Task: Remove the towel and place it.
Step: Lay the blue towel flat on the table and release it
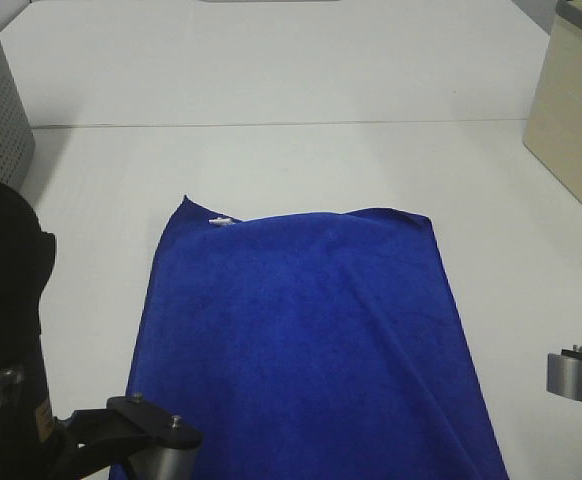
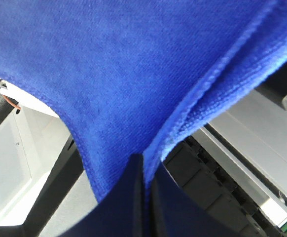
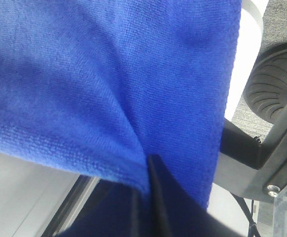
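Large rectangular royal-blue microfibre towel [image 1: 301, 340] spread flat across the white bench [image 1: 271, 170], near end reaching toward the arms. Hemmed edge pinched in the closed left hand [image 2: 143, 165]; another fold clamped likewise in the right hand [image 3: 146, 173].

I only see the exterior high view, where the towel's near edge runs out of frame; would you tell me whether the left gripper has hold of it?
Observer: Yes, the left gripper is shut on the towel, right at its hemmed edge.
Operator: And the right one?
Observer: The right gripper is shut on the cloth too, which puckers at the pinch.
Operator: Anything beneath that edge?
Observer: A black wheel shows beyond the cloth.
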Controlling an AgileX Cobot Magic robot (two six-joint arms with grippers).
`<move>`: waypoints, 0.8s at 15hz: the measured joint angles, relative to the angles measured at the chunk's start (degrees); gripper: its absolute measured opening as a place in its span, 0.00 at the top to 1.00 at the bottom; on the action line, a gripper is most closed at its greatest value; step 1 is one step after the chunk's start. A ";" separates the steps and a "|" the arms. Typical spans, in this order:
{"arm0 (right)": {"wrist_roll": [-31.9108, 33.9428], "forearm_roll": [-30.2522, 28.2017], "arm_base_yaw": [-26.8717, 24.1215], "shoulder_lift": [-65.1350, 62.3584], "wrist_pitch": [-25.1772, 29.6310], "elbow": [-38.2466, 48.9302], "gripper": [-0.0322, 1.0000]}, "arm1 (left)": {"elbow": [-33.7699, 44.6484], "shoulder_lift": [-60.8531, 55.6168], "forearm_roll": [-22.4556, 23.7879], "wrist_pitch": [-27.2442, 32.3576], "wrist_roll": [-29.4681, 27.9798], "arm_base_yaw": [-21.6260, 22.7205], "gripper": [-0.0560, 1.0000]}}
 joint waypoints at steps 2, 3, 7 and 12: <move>-0.06 0.00 0.00 0.00 0.00 0.00 0.87 | -0.63 0.00 0.17 0.11 -0.06 0.00 0.95; -0.06 0.00 0.00 0.00 0.00 0.00 0.83 | -0.86 0.00 0.17 0.00 -0.06 0.00 0.94; -0.06 -0.06 0.00 0.00 0.00 0.00 0.71 | -0.86 0.00 -0.11 -0.29 -0.23 0.00 0.87; -0.06 2.23 0.00 0.00 0.00 0.00 0.47 | -0.86 0.00 -1.43 -2.12 -0.69 0.00 0.56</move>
